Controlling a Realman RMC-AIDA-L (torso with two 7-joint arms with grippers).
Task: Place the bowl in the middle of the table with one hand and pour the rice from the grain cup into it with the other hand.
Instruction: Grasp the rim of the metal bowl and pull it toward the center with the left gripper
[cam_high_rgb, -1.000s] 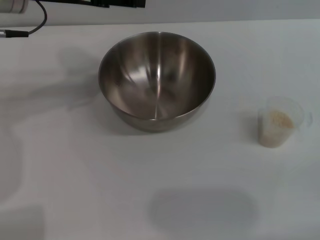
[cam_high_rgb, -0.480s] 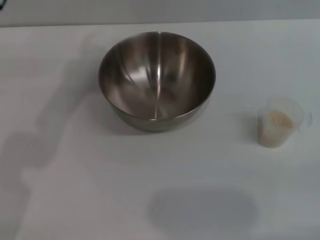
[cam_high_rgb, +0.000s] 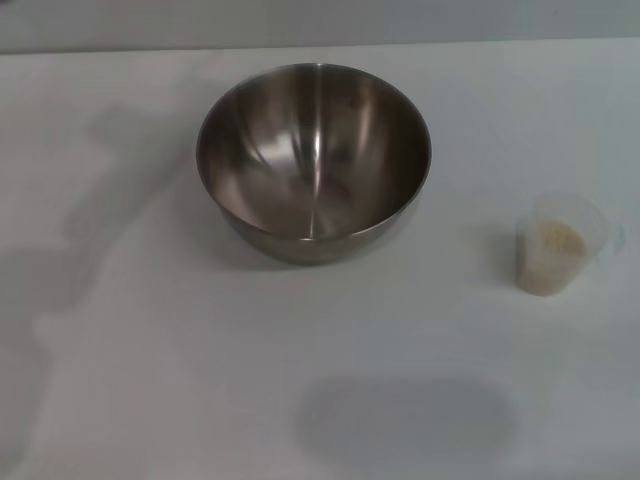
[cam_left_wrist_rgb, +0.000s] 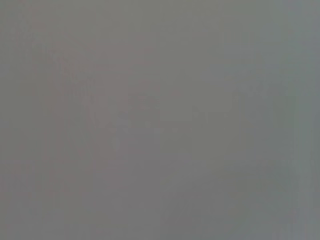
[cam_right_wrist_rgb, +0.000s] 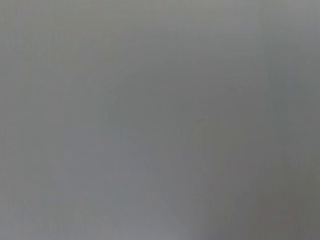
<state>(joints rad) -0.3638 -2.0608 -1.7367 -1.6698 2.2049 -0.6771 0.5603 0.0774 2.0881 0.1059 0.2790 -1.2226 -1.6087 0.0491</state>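
Stainless-steel mixing bowl (cam_high_rgb: 314, 160) sits upright toward the far middle of the white bench (cam_high_rgb: 150, 380). Well apart on the right stands the grain cup (cam_high_rgb: 560, 243), holding rice (cam_high_rgb: 556, 245). Neither claw is visible, so whether they are open or closed cannot be told.

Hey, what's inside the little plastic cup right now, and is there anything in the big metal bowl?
The grain cup holds rice, seen through its clear wall; how deep it goes is unclear. The bowl looks empty, showing only reflections.
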